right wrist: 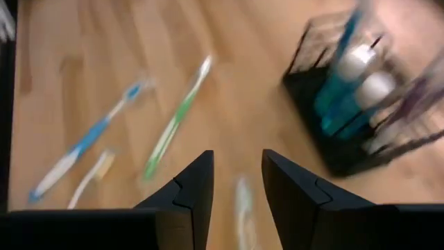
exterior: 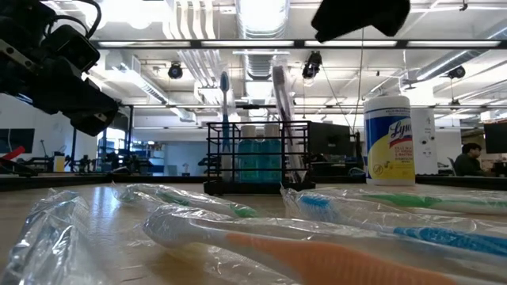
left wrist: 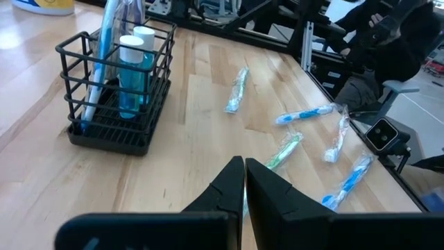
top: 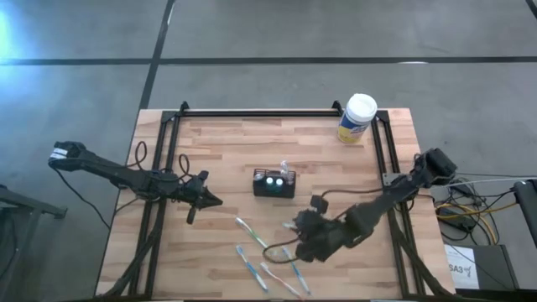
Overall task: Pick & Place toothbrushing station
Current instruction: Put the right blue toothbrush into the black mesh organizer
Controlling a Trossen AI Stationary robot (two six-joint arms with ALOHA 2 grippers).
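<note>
**Operator:** Right, my right gripper [right wrist: 236, 182] hangs with fingers parted and nothing between them. Just past the tips lies a green wrapped toothbrush [right wrist: 173, 125], and beyond that, off to one side, the toothbrushing station [right wrist: 361, 104].

**Spotter:** Risk?

**Operator:** I'd say the crinkly wrapper slips, or a finger clips the blue toothbrush [right wrist: 87, 142] beside it. Farther off, my left gripper [left wrist: 244, 182] waits pinched together, the station [left wrist: 114, 83] ahead of it; reaching in could topple it.

- The yellow canister [exterior: 388, 141] with a white lid, standing on the worktop, carries a blue label starting "Lys"; the rest is cut off.
- A white sheet [top: 464, 267] beside the worktop shows "SA3".
</note>
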